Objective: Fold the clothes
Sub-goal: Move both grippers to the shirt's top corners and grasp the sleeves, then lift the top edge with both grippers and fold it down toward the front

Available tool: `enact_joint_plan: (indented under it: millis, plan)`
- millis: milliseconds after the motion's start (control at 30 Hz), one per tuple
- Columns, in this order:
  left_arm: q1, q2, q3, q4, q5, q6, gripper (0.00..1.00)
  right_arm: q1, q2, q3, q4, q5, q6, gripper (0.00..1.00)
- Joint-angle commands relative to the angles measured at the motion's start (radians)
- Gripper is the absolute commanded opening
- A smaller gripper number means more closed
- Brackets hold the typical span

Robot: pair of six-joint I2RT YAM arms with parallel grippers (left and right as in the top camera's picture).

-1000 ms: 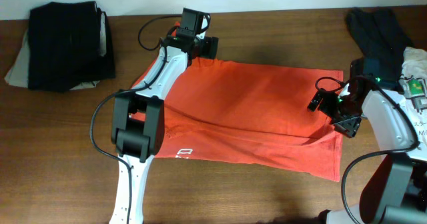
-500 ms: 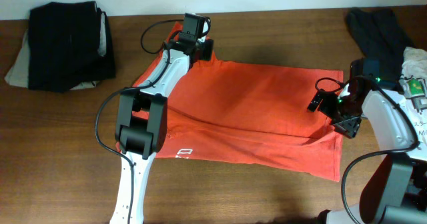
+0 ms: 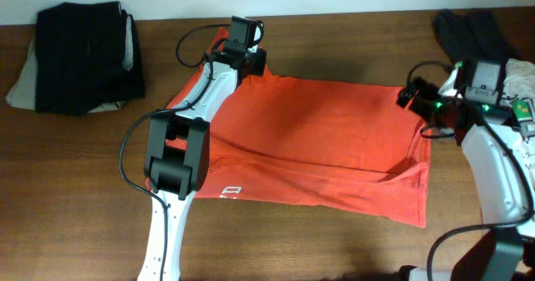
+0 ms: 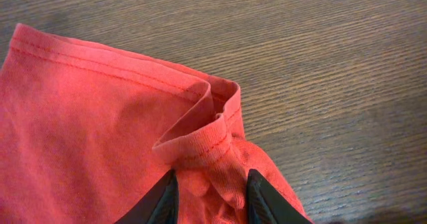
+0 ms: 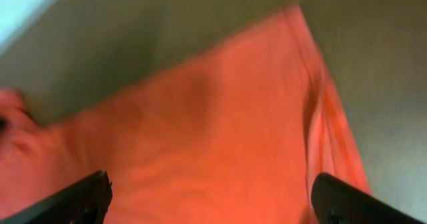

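- Red-orange cotton takes up the middle of the table: the T-shirt lies spread wide and fairly flat. A long ridge runs across it towards the near edge, and a bit of white lettering shows at its near-left corner.
- Folding looks barely begun to me. I can make out no finished fold, only that ridge and a sleeve curled over at the far-left corner of the shirt.
- A dark grey garment and a white garment are heaped loose at the far-right corner and are not yet dealt with. A dark pile at the far-left corner looks neatly stacked.
- The left gripper is at the shirt's far-left corner, its fingers part open around a bunch of the curled hem, so it does not yet have hold of the cloth.
- The right gripper hangs above the shirt's far-right corner. Its fingers are spread wide with nothing between them, though that wrist view is blurred.
- Compared with half a second ago, the left arm has not budged.
- The right arm has left the shirt's right edge, where it sat low near the bunched side hem. It has swung up towards the far edge of the table, and the cloth is much as it was.
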Motion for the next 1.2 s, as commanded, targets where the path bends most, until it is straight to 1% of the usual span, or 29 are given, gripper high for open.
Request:
enact_joint_plan:
  millis: [0, 33, 100, 133, 233, 300, 333, 567, 667, 733, 833, 1167]
  plan:
    - [-0.002, 0.013, 0.011, -0.003, -0.011, -0.002, 0.33, -0.009, 0.017, -0.001, 0.121, -0.002, -0.108, 0.99]
    - [-0.002, 0.013, 0.011, -0.003, -0.011, -0.002, 0.33, -0.009, 0.031, 0.000, 0.146, 0.010, -0.108, 0.99]
    - [-0.003, 0.013, 0.010, -0.003, -0.010, -0.002, 0.29, -0.009, 0.063, 0.006, 0.174, 0.084, -0.108, 0.99]
    - [-0.003, 0.013, 0.010, -0.003, -0.008, -0.002, 0.28, -0.009, 0.105, 0.014, 0.201, 0.187, -0.156, 0.99]
    - [-0.003, 0.013, 0.010, -0.004, -0.008, -0.002, 0.28, -0.009, 0.153, 0.037, 0.203, 0.306, -0.214, 0.99]
    - [-0.003, 0.013, 0.010, -0.007, -0.008, -0.002, 0.28, -0.010, 0.203, 0.060, 0.203, 0.344, -0.249, 0.99]
    - [-0.003, 0.013, 0.010, -0.010, -0.008, -0.002, 0.28, -0.010, 0.235, 0.078, 0.196, 0.348, -0.267, 0.99]
    - [-0.003, 0.015, 0.009, -0.033, -0.007, -0.002, 0.28, -0.016, 0.458, 0.255, 0.146, 0.356, -0.269, 0.99]
    - [-0.003, 0.015, 0.009, -0.032, -0.007, -0.002, 0.28, -0.016, 0.508, 0.285, 0.124, 0.353, -0.269, 0.99]
    - [-0.003, 0.016, 0.009, -0.033, -0.007, -0.002, 0.28, -0.014, 0.532, 0.286, 0.124, 0.353, -0.268, 1.00]
    - [-0.003, 0.016, 0.009, -0.033, -0.007, -0.002, 0.28, -0.014, 0.552, 0.285, 0.116, 0.340, -0.268, 0.97]
    - [-0.003, 0.016, 0.009, -0.033, -0.007, -0.002, 0.28, -0.014, 0.617, 0.285, 0.120, 0.266, -0.265, 0.96]
